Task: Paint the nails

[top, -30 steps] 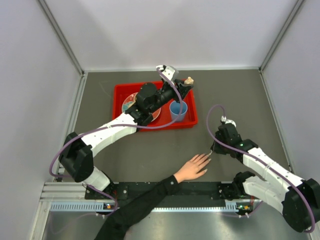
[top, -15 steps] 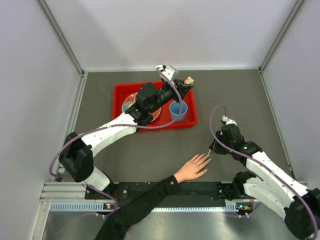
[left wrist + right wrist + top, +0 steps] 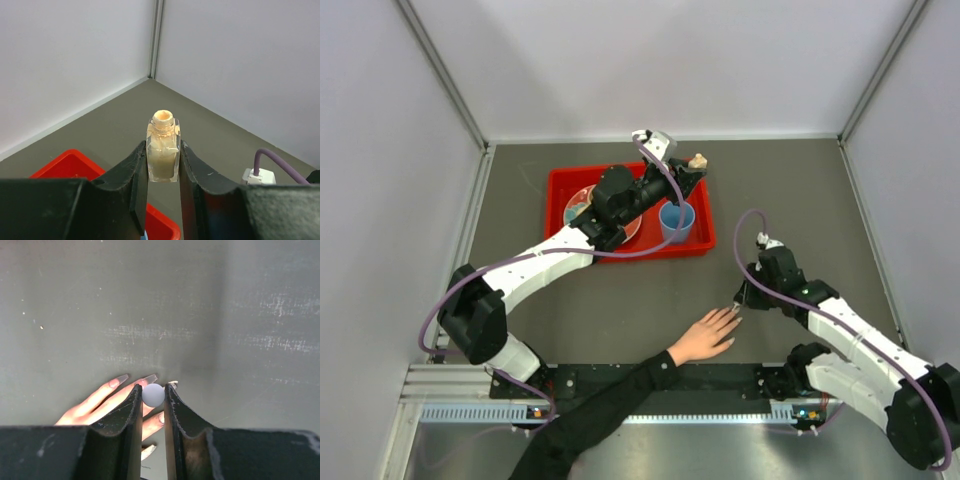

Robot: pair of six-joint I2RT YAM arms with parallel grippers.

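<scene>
At the front edge of the table [image 3: 620, 300] the hand [image 3: 708, 335] lies flat, bare tabletop around it. Right gripper [image 3: 152, 390]: jaws clamp a round pale knob [image 3: 153, 396] at the nails [image 3: 150, 378]; only the right wrist view resolves them: long, pale, pointed. Left gripper [image 3: 162, 146]: clamps an uncapped polish bottle [image 3: 163, 160] above the red tray [image 3: 557, 190], at its far edge.

A red tray [image 3: 705, 240] lies on the grey surface [image 3: 620, 300], its far right corner under the left hand [image 3: 693, 167]. In the tray, a blue cup [image 3: 676, 222] stands just nearer than that hand. A round plate [image 3: 575, 208], partly hidden, sits well to the hand's left.
</scene>
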